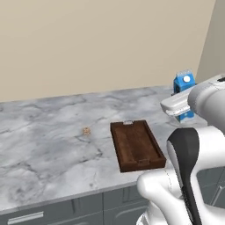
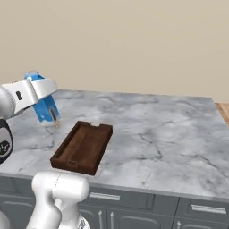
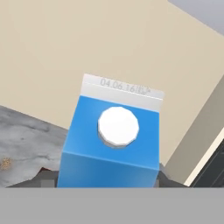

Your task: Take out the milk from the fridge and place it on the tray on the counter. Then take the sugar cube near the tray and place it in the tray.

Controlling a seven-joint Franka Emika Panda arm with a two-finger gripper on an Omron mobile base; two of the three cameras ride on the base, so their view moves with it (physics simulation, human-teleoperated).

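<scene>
The gripper (image 2: 54, 117) grasps the milk (image 1: 183, 94), held upright above the counter (image 1: 52, 145), beyond the tray's (image 1: 137, 146) far right. The sugar cube (image 1: 86, 131) lies on the counter, left of the tray

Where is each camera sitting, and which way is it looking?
Left base view: behind the arm on its left, looking down at the counter, tray and sugar cube; white arm at lower right.
Right base view: behind on the right, same counter; arm at lower left, gripper holding the milk.
Hand view: on the hand, looking along the gripper at the milk's top.
Both base views share the tray and milk.
</scene>
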